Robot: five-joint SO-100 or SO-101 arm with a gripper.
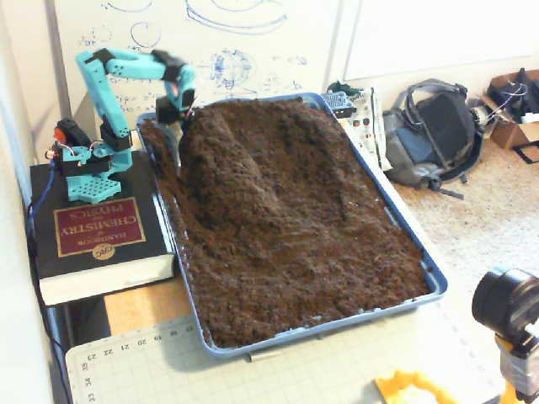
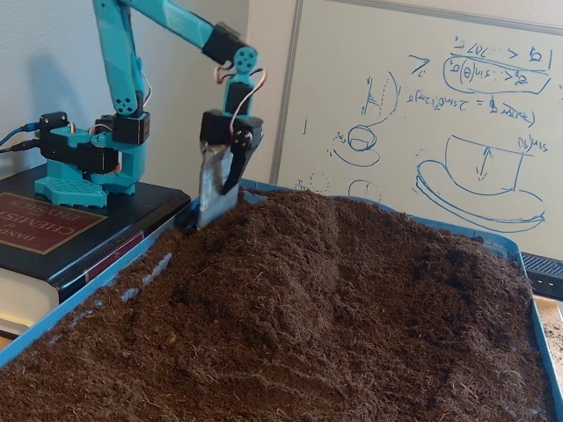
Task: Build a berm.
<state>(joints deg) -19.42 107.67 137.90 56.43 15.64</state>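
A ridge of dark brown soil, the berm (image 1: 223, 164), rises along the left rear part of the blue tray (image 1: 410, 238) and slopes toward the middle. In the other fixed view the berm (image 2: 290, 251) is a rounded mound higher than the soil around it. My teal arm's gripper (image 1: 174, 154) points down at the tray's left rear corner, beside the berm's left flank. Its grey blade-like finger (image 2: 208, 189) and dark finger lie together, shut, with the tip at the soil by the tray's rim (image 2: 88, 294). Nothing shows between the fingers.
The arm's base stands on a thick black book (image 1: 93, 236) left of the tray. A whiteboard (image 2: 457, 105) is behind. A backpack (image 1: 434, 135) lies right of the tray, a camera (image 1: 505, 303) at the front right, and a cutting mat (image 1: 253, 374) in front.
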